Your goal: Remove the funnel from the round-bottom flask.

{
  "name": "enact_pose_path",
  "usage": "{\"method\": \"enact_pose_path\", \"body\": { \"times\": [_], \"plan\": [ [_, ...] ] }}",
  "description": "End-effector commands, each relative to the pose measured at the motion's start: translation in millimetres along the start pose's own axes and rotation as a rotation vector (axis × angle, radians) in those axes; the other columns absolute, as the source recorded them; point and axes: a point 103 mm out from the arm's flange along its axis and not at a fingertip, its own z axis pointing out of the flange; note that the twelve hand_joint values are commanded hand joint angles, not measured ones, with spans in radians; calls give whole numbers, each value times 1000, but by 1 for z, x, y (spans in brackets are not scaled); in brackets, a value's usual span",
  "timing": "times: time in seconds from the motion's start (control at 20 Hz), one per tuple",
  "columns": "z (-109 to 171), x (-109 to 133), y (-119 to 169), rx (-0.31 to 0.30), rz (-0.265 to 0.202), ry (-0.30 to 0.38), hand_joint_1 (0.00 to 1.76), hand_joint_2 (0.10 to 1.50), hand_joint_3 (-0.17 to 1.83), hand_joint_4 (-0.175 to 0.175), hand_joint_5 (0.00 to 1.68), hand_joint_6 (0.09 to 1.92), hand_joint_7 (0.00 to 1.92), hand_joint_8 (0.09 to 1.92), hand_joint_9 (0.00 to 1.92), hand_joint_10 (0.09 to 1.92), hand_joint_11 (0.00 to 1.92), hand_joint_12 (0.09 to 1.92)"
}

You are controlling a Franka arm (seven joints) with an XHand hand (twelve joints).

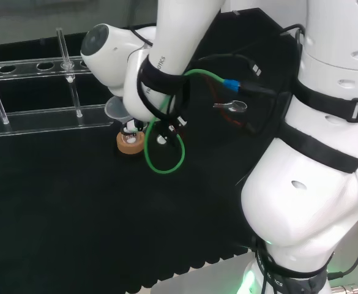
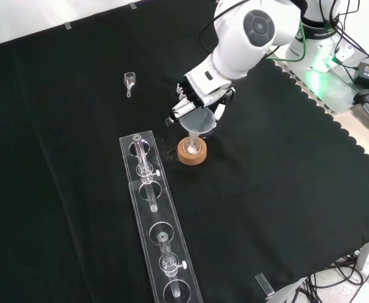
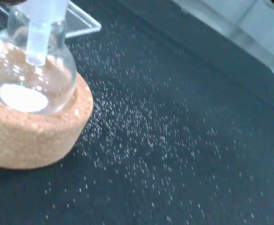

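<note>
Cork ring [image 2: 192, 152]: carries the flask [image 3: 31, 70] (white powder inside).
Funnel [image 2: 200, 120]: stem in the flask neck.
Hand [image 2: 197, 95]: fingers curled round the funnel rim.

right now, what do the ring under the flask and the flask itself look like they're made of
Ring stand: looks like cork, tan with a grainy, speckled matte surface. Round-bottom flask: clear and glossy, probably glass, though clear plastic can't be ruled out; bright highlights sit on its bulb, and the white powder and funnel stem inside show through the wall.
</note>
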Motion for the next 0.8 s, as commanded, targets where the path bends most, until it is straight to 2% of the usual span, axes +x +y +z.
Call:
{"method": "enact_pose_path", "body": {
  "times": [0.05,0.15,0.25,0.4,0.6,0.8],
  "plan": [
    [-2,-5,2,-85,-10,52,1007,869,81,-175,1021,692,1422,944,1910,435,1920,720],
    [0,-8,4,-32,-6,82,1016,865,85,-175,1056,680,1466,905,1919,452,1920,742],
    [3,-12,6,22,-3,116,992,856,93,-175,1023,699,1420,937,1920,448,1920,730],
    [6,-17,9,44,2,159,970,847,111,-175,964,748,1354,984,1920,389,1920,686],
    [-1,-30,14,28,14,196,987,837,136,-175,986,751,1403,915,1920,369,1920,671],
    [-23,-51,20,-23,55,231,1041,811,195,-175,1089,666,1526,760,1920,320,1920,701]
  ]
}}
